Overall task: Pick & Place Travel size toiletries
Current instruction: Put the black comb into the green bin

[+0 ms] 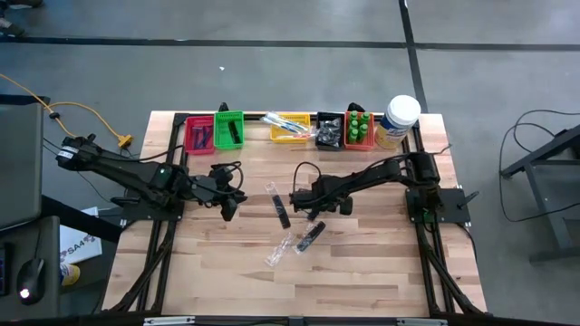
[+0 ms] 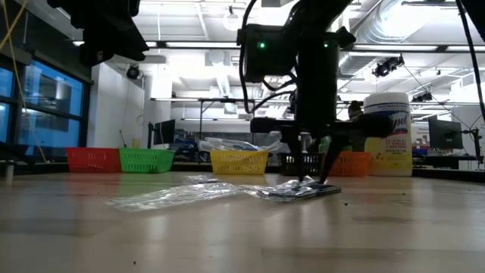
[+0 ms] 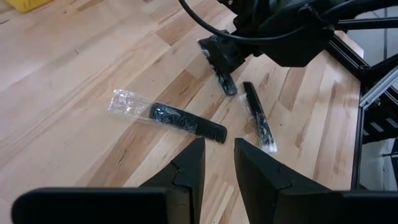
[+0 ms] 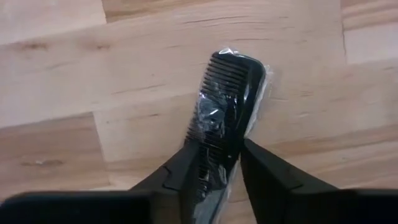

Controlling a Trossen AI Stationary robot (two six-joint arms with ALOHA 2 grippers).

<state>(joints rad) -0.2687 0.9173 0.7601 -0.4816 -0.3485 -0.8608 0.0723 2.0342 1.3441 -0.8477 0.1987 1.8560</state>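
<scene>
Three black combs in clear wrap lie flat on the wooden table. One comb (image 4: 227,106) runs between the fingers of my right gripper (image 4: 221,168), which stands low over the table's middle (image 1: 305,204) and is closing on it. A second comb (image 1: 278,206) (image 3: 186,121) lies between the two grippers. The third comb (image 1: 308,237) (image 3: 258,112) lies nearer the near edge, with loose wrap (image 1: 276,254) beside it. My left gripper (image 3: 219,155) is open and hovers left of the middle (image 1: 228,208), touching nothing. My right gripper has the wrapped comb between its two fingers, along its length, at the end away from the toothed tip (image 4: 217,146). The fingers (image 2: 307,163) come from above, pointing down. The comb still lies flat on the table (image 2: 303,189).
Along the far edge stand small bins: red (image 1: 199,134), green (image 1: 228,129), yellow (image 1: 290,127), black (image 1: 329,131) and orange with green bottles (image 1: 359,129). A large white jar (image 1: 399,118) stands at the far right corner. Bare wood lies toward the near edge.
</scene>
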